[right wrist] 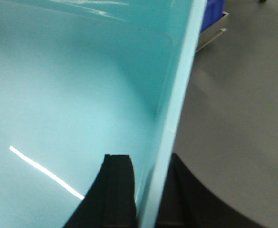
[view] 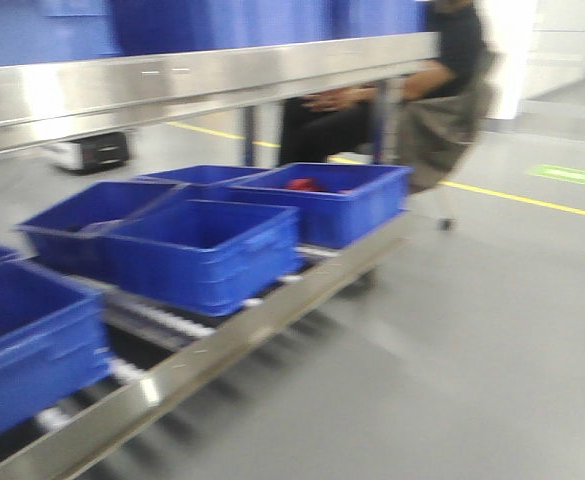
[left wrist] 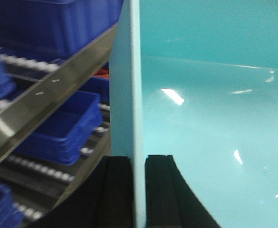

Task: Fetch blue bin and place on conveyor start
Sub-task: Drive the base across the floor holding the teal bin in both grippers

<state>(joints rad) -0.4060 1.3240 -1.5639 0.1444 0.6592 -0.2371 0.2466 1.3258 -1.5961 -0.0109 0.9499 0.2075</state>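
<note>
The pale turquoise blue bin [left wrist: 215, 118] fills the left wrist view. My left gripper [left wrist: 138, 164] is shut on its left wall, one black finger outside and one inside. The blue bin [right wrist: 72, 85] also fills the right wrist view, where my right gripper [right wrist: 150, 166] is shut on its right wall, one finger on each side of the rim. The bin is held off the ground between both arms. The conveyor start is out of view. Neither gripper nor the bin shows in the front view.
A stainless-steel roller rack [view: 202, 350] with several dark blue crates [view: 207, 250] stands ahead on the left, an upper shelf [view: 172, 85] above it. A seated person [view: 412, 90] is behind the rack. Grey floor [view: 472, 330] with yellow lines lies to the right.
</note>
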